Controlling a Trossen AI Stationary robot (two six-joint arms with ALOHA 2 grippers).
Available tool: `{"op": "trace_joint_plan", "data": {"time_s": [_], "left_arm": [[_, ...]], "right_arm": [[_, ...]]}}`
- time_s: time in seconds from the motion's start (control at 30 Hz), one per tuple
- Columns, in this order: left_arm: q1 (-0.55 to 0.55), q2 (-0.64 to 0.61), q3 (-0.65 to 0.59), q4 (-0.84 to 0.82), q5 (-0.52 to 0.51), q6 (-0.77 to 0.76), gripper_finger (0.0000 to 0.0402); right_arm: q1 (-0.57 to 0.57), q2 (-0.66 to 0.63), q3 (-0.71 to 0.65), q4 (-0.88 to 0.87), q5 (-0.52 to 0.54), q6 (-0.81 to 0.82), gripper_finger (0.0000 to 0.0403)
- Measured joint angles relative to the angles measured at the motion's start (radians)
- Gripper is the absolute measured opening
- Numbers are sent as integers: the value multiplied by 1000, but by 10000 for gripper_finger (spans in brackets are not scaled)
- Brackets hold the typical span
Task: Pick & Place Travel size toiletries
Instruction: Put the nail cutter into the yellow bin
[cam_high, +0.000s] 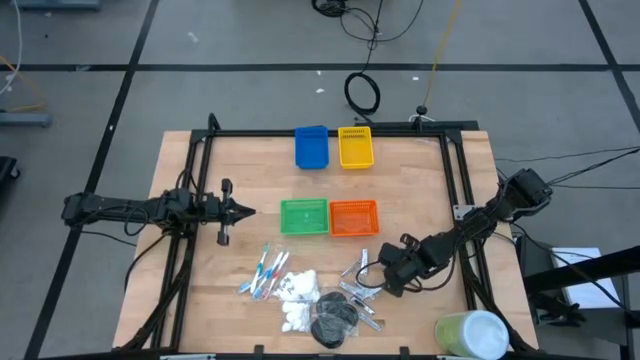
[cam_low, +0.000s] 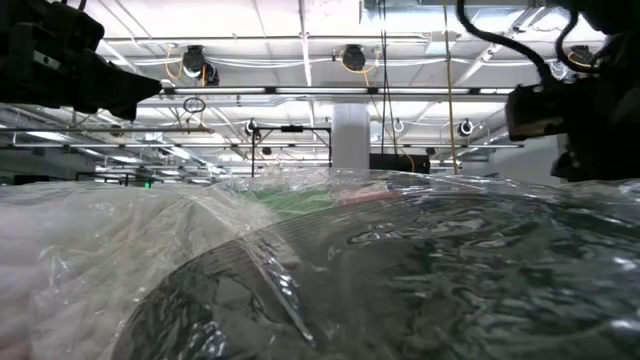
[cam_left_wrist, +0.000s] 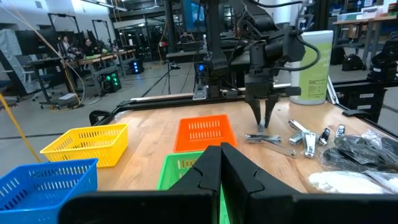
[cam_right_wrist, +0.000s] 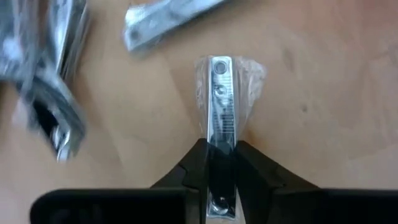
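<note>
The toiletries lie near the table's near edge: blue, red and white sticks (cam_high: 264, 272), white pads (cam_high: 297, 288), black discs (cam_high: 333, 322) and silvery clippers in clear packets (cam_high: 358, 298). My right gripper (cam_high: 395, 268) stands over the silvery pile, pointing down (cam_left_wrist: 262, 123), shut on one silvery clipper (cam_right_wrist: 219, 93). My left gripper (cam_high: 247, 210) waits shut, left of the green bin (cam_high: 303, 216); its fingers (cam_left_wrist: 205, 174) fill the bottom of its wrist view. My right gripper pinches a silvery clipper in its clear packet between its two fingers (cam_right_wrist: 249, 163), coming from above. The clipper lies along the fingers, gripped at one end (cam_right_wrist: 219, 138), and its other end (cam_right_wrist: 219, 65) sticks out past the fingertips. Whether it is off the wood, I cannot tell.
Blue (cam_high: 312, 146) and yellow (cam_high: 355, 146) bins stand at the far edge, green and orange (cam_high: 353, 217) bins mid-table. A large pale green-white cylinder (cam_high: 472, 335) lies at the near right corner. Crinkled clear plastic (cam_low: 320, 270) fills most of the low view.
</note>
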Motion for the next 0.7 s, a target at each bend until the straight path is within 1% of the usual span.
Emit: {"op": "trace_joint_plan", "data": {"time_s": [0.1, 0.17, 0.3, 0.37, 0.43, 0.5, 0.53, 0.6, 0.7], "left_arm": [[0, 0, 0, 0, 0, 0, 5], [0, 0, 0, 0, 0, 0, 5], [0, 0, 0, 0, 0, 0, 5], [0, 0, 0, 0, 0, 0, 6], [0, 0, 0, 0, 0, 0, 5], [0, 0, 0, 0, 0, 0, 5], [0, 0, 0, 0, 0, 0, 5], [0, 0, 0, 0, 0, 0, 5], [0, 0, 0, 0, 0, 0, 5]], "right_arm": [[2, -79, -8, -19, -11, -44, 44], [-1, -151, -7, 11, 6, -64, 44], [-8, -271, -5, 92, 88, -142, 44], [-30, -319, -5, 179, 148, -235, 44], [-77, -356, -3, 265, 221, -358, 44], [-161, -375, -3, 337, 245, -478, 44], [-221, -381, -3, 371, 235, -536, 44], [-357, -389, -2, 417, 174, -637, 44], [-603, -387, 8, 428, 57, -739, 44]]}}
